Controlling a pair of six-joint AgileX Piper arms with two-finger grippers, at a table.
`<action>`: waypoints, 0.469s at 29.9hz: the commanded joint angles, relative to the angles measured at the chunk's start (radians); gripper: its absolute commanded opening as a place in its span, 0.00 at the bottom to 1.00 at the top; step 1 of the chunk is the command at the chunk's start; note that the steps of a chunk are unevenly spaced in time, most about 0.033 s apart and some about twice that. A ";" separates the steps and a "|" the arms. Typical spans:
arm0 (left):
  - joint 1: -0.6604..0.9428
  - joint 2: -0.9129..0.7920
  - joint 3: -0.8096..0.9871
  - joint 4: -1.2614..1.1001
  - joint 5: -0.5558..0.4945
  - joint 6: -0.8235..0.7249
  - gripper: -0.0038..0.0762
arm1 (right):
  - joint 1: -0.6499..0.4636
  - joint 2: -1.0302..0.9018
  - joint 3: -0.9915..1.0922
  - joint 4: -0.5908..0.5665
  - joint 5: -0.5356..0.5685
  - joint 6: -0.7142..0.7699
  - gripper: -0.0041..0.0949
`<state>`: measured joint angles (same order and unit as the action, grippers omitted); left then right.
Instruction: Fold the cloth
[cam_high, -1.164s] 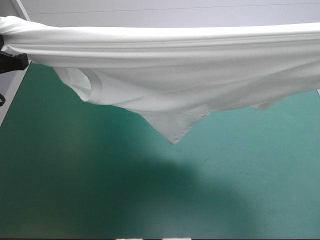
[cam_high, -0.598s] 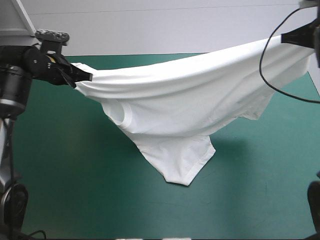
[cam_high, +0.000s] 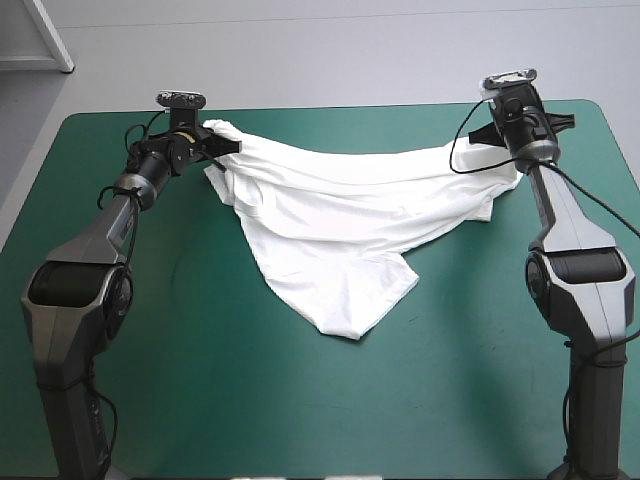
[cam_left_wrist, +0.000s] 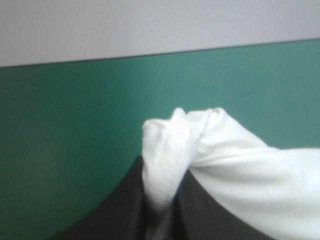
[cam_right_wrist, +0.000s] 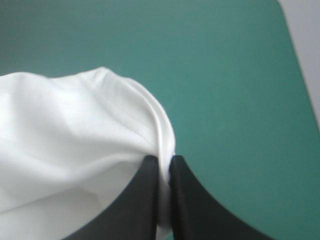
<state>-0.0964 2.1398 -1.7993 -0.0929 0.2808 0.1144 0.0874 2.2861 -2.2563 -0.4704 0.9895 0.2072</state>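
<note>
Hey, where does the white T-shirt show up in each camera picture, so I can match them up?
High view: the white short-sleeved cloth T-shirt spans from the left gripper to the right gripper across the table's far half, sagging toward the middle.
Left wrist view: a bunched corner pinched between that gripper's black fingers.
Right wrist view: a hemmed edge pinched between the fingers, cloth spreading beside them.
Shared landmark: the teal-green table cover under it.

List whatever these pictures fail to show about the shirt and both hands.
High view: the white short-sleeved T-shirt hides the teal-green table cover under it.
Left wrist view: bunched cloth wraps the tip of the left hand, hiding its grip point.
Right wrist view: the shirt runs past the frame edge beside the right hand, so which part is gripped is unclear.
</note>
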 joint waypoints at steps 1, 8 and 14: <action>0.002 -0.031 -0.028 -0.008 -0.214 -0.003 0.38 | -0.009 -0.055 -0.049 0.090 -0.074 -0.055 0.26; 0.002 -0.076 -0.028 -0.004 -0.040 -0.003 0.77 | -0.001 -0.085 -0.051 0.151 -0.043 -0.039 0.94; 0.002 -0.237 -0.028 -0.006 0.343 0.000 0.75 | 0.033 -0.194 -0.051 0.240 0.150 -0.124 0.87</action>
<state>-0.0964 2.0538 -1.7993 -0.0929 0.5068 0.1147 0.0986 2.2292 -2.2714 -0.2650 1.0812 0.1281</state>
